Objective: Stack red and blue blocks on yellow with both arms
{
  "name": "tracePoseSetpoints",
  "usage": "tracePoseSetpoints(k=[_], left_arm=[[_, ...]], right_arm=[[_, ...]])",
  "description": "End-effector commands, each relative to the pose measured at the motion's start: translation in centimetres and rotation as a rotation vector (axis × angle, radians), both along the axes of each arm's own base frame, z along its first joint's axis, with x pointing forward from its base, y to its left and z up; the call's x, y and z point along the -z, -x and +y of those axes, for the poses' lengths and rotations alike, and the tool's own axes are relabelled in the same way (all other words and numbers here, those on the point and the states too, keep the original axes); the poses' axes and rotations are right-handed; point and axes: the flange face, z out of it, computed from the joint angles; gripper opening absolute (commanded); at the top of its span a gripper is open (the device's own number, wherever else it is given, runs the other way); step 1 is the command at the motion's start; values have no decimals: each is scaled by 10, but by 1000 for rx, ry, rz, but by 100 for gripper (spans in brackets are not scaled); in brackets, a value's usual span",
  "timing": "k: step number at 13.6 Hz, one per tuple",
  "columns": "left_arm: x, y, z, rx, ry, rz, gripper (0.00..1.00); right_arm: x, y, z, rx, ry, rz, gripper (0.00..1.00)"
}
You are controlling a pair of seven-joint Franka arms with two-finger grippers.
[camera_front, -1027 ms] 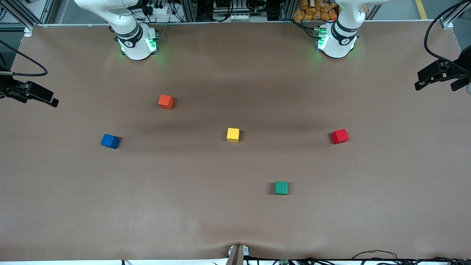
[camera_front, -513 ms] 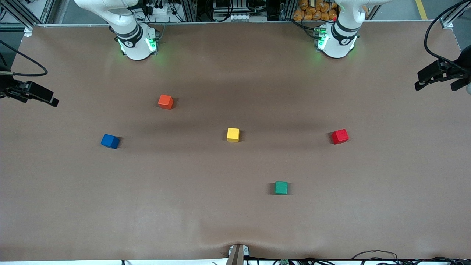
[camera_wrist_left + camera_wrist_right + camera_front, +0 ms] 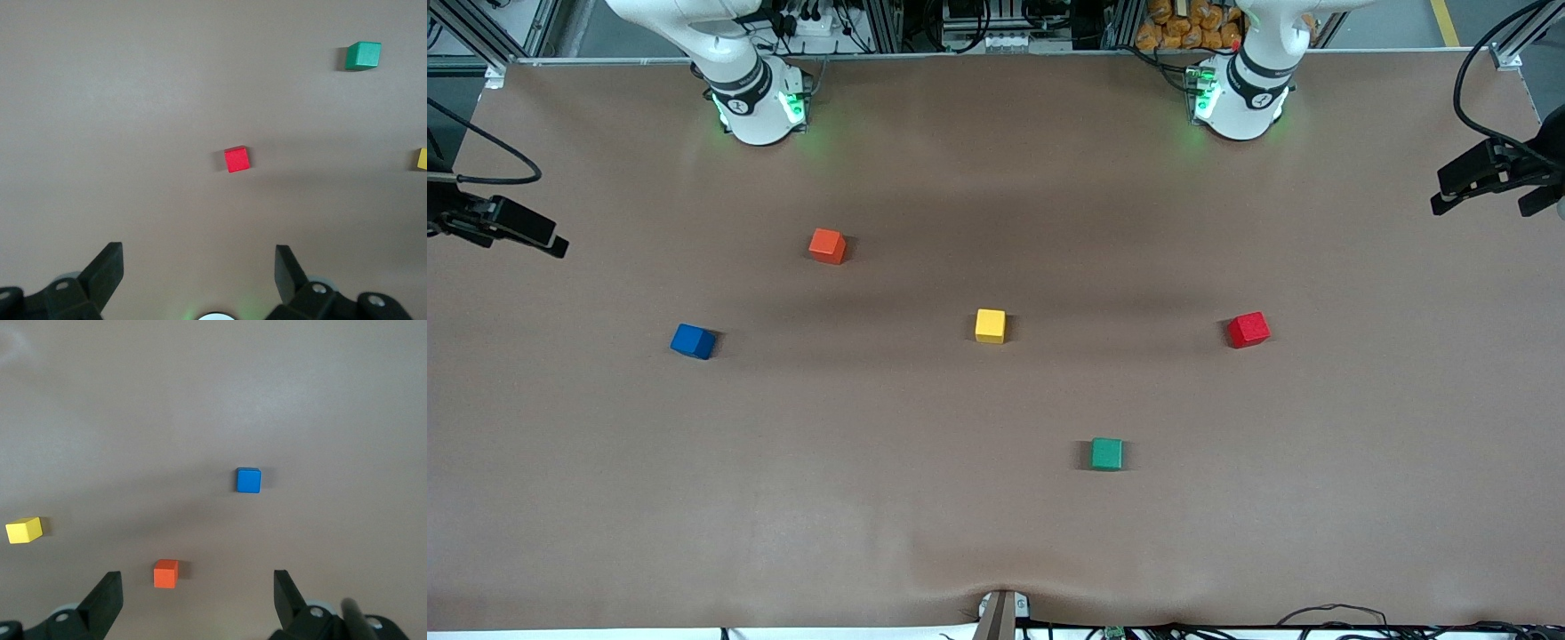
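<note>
Barely anything has moved, both arms waiting high and wide apart: the left end effector, fingers apart, looks down on the red block at its end of the table, the right end effector, fingers apart, on the blue block, the yellow cube between them.

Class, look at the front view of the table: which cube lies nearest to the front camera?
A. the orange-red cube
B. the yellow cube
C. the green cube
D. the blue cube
C: the green cube sits lowest in the front view, below the yellow cube, the blue cube and the orange-red cube, so it is nearest that camera.
</note>
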Motion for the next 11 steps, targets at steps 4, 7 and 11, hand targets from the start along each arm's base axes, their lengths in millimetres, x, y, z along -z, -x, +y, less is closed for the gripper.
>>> tracePoseSetpoints(k=[4,7,11], left_arm=[[-6,4,0,10,11,-8,100],[-3,3,0,13,10,-5,100],[-2,2,1,13,11,-5,100]], right_arm=[[1,2,-6,12,-9,6,100],[0,2,-7,15,-9,5,100],[1,2,-9,18,-9,6,100]])
